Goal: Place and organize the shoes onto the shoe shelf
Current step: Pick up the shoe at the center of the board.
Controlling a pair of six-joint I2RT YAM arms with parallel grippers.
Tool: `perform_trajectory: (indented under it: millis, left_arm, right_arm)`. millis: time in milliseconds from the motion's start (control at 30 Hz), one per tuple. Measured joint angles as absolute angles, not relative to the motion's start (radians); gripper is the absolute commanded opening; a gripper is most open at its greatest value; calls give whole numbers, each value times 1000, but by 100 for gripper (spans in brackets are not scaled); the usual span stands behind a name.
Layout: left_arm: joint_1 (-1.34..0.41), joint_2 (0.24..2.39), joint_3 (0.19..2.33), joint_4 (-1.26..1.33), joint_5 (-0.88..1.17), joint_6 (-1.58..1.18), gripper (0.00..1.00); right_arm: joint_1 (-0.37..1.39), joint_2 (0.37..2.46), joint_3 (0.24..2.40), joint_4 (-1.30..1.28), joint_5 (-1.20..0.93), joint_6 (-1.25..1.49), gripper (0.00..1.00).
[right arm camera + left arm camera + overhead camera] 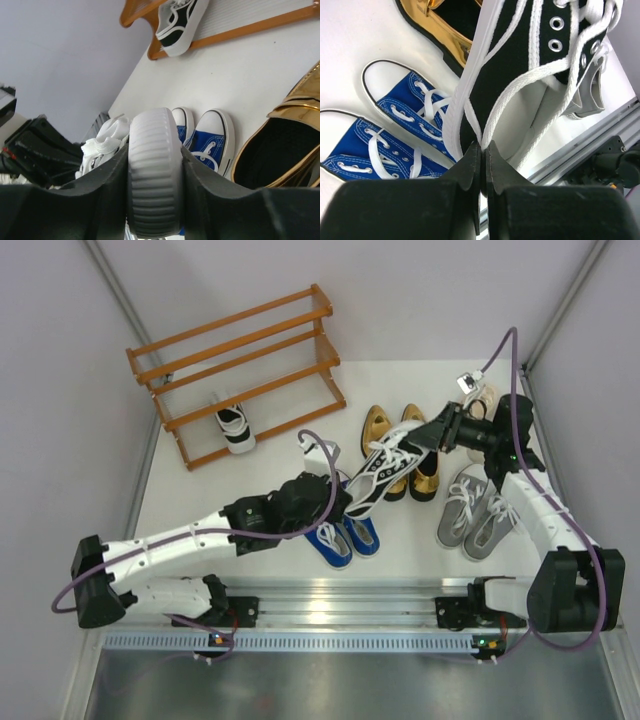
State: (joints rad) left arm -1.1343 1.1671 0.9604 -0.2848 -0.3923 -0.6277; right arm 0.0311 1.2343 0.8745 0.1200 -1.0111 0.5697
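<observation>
One black-and-white sneaker (383, 473) hangs above the floor between both arms. My right gripper (428, 435) is shut on its white ribbed toe cap (152, 170). My left gripper (345, 502) is shut at the sneaker's other end, where its white laces (520, 85) run into the jaws. The sneaker's mate (234, 426) rests on the lowest tier of the orange-brown shoe shelf (240, 365) at the back left. Blue canvas sneakers (345, 537) sit under the held shoe, with gold loafers (378, 426) behind it.
Grey sneakers (476, 510) stand at the right beneath my right arm. A beige shoe (486, 400) peeks out behind the right wrist. An aluminium rail (340, 605) runs along the near edge. Walls close in left and right.
</observation>
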Motion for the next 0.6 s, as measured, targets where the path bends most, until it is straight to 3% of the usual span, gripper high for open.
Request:
perform_trajectory:
  millis: [167,267,600]
  left_arm:
    - [-1134,1095,896,-355,-385,-647,0]
    - [-1135,1061,860,-414,-382,-657,0]
    - [-1136,921,841,-543,-431,-710,0]
  right_arm:
    - [27,1234,871,142,-1042,558,79]
    - [27,1234,871,141,-1045,532,87]
    - [-29,1183,869,98,-1050,424,88]
